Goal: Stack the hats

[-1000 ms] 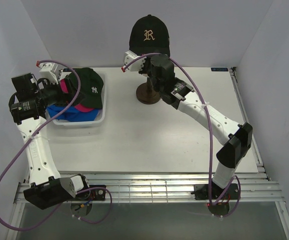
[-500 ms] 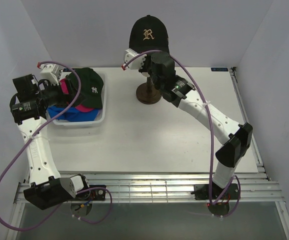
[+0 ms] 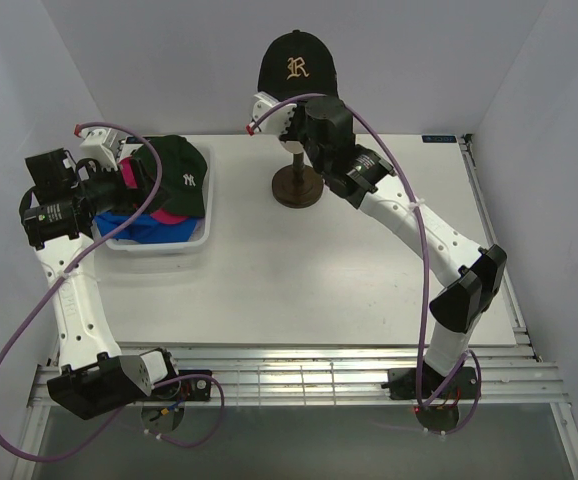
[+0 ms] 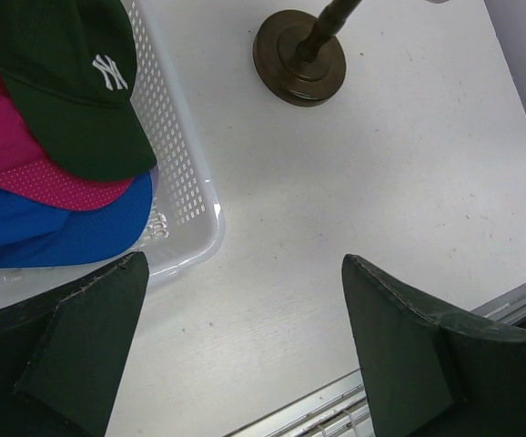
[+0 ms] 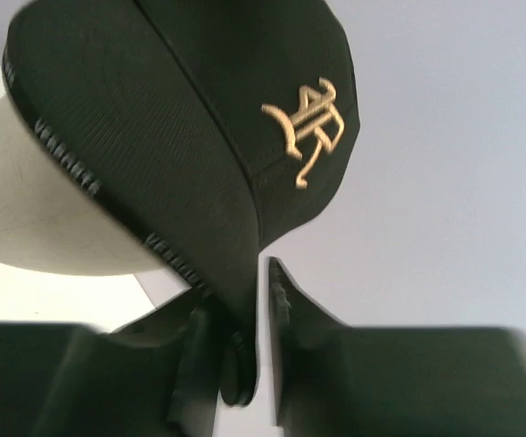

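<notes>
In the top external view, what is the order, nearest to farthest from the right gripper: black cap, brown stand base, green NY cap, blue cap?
1. black cap: its brim is at the right gripper.
2. brown stand base: just below it.
3. green NY cap: left, in the basket.
4. blue cap: farthest left, underneath.

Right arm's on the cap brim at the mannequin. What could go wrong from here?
1. The right tool has only the brim's edge of the black cap between its nearly closed fingers. The brim may slip free, or a tug may leave the cap crooked on the mannequin head.
2. The head sits high on a narrow stand. A sideways pull on the brim could tip it over.
</notes>
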You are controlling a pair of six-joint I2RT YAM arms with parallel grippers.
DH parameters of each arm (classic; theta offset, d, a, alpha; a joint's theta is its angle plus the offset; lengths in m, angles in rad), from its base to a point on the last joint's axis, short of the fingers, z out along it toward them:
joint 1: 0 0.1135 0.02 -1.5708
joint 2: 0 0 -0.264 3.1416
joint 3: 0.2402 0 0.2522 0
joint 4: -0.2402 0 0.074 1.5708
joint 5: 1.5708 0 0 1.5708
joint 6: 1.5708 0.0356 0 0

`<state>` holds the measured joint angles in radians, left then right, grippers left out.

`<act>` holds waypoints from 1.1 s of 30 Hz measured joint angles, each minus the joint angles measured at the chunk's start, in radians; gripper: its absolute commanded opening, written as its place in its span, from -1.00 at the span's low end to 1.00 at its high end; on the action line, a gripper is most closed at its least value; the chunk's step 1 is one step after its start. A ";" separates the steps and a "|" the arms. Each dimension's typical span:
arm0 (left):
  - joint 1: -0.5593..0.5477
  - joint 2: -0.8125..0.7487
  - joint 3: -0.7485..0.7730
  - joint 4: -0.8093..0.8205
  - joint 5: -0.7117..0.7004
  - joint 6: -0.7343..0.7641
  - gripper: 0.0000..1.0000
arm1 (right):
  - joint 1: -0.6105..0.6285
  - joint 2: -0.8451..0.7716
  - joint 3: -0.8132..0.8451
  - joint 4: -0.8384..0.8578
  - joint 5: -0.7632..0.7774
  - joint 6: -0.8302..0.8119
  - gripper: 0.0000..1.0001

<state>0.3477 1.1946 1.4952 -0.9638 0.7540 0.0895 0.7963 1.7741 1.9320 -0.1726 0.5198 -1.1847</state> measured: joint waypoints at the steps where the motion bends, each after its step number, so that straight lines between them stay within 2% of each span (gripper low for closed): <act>1: 0.000 0.000 0.000 0.000 0.000 0.000 0.96 | 0.000 0.000 0.003 -0.005 -0.002 0.008 -0.23; 2: 0.000 0.000 0.000 0.000 0.000 0.000 0.96 | 0.000 0.000 0.003 -0.007 -0.007 0.013 -0.12; 3: 0.000 0.000 0.000 0.000 0.000 0.000 0.96 | 0.000 0.000 0.003 -0.009 -0.011 0.017 0.08; 8: 0.000 0.000 -0.006 0.000 -0.002 0.000 0.96 | 0.000 0.000 0.002 -0.007 -0.023 0.035 0.57; 9: 0.000 0.000 -0.008 0.000 -0.002 0.000 0.96 | 0.001 0.000 0.002 -0.005 -0.023 0.036 0.88; 12: 0.000 0.000 -0.013 0.000 -0.003 0.000 0.96 | 0.003 -0.002 -0.003 -0.001 -0.023 0.035 0.79; 17: 0.000 0.000 -0.014 0.000 -0.006 0.001 0.96 | 0.025 -0.046 -0.061 0.005 -0.015 0.034 0.79; 24: 0.000 0.010 -0.037 -0.001 -0.031 0.027 0.96 | 0.103 -0.225 -0.234 0.001 -0.007 0.039 0.79; 28: 0.000 0.080 -0.064 0.015 -0.069 0.060 0.95 | 0.136 -0.348 -0.319 0.011 -0.010 0.059 0.79; 31: 0.000 0.208 -0.062 0.046 -0.084 0.089 0.75 | 0.158 -0.446 -0.388 0.043 -0.010 0.085 0.79; 32: -0.002 0.257 -0.058 0.062 -0.092 0.094 0.57 | 0.166 -0.480 -0.417 0.055 -0.011 0.097 0.79; 33: -0.003 0.309 -0.051 0.076 -0.101 0.095 0.49 | 0.174 -0.515 -0.449 0.069 -0.011 0.108 0.79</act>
<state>0.3447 1.5032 1.4445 -0.8875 0.6525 0.1848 0.9703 1.2587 1.4830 -0.1036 0.5083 -1.0771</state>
